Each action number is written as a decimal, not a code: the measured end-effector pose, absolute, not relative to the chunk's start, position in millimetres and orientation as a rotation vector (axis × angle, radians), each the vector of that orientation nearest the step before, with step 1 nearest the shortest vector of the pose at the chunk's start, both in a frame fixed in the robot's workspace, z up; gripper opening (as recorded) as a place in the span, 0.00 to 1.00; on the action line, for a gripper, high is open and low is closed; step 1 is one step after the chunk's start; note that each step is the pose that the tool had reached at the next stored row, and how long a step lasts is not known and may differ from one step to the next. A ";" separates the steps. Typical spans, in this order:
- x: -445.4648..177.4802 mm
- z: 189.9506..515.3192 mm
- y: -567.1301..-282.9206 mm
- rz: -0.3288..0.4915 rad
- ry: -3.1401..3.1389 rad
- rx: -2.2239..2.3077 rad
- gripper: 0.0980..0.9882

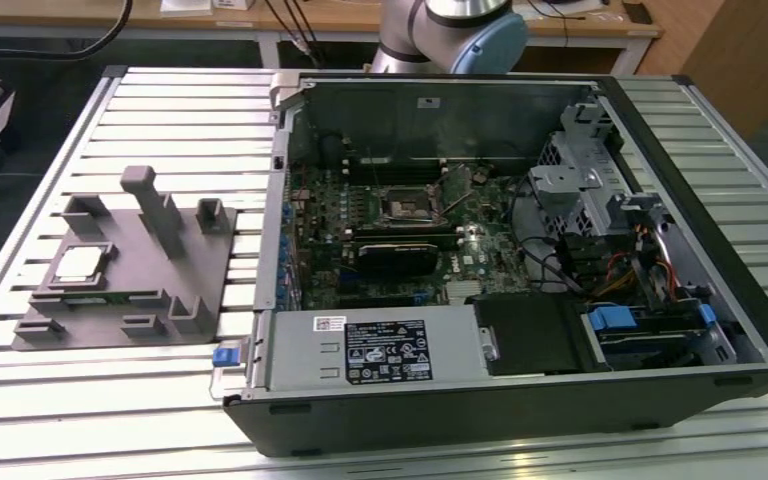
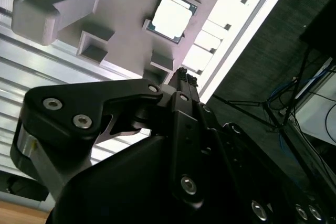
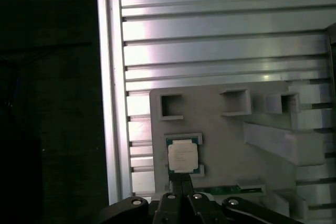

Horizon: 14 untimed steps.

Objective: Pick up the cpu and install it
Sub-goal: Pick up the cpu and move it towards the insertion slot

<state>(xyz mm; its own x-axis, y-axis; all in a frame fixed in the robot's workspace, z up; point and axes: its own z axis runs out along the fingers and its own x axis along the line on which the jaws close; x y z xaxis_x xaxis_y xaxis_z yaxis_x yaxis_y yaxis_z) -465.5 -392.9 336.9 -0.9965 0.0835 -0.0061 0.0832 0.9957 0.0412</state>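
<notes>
Zero steps done: cpu [image 1: 80, 264] lies in its grey tray [image 1: 128, 272]; gripper [image 3: 181, 178] pinched closed, empty, apart from it.

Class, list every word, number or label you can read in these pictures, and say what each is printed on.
white label on the grey box: too small to read.
sticker on the case wall: too small.
cpu top: faint marks, unreadable.
Nothing legible.

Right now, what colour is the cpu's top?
Pale silvery-white, framed by a green edge; the first wrist view shows the cpu best.
</notes>
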 end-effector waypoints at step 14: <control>-464.5 321.8 -399.0 0.063 3.159 0.121 0.61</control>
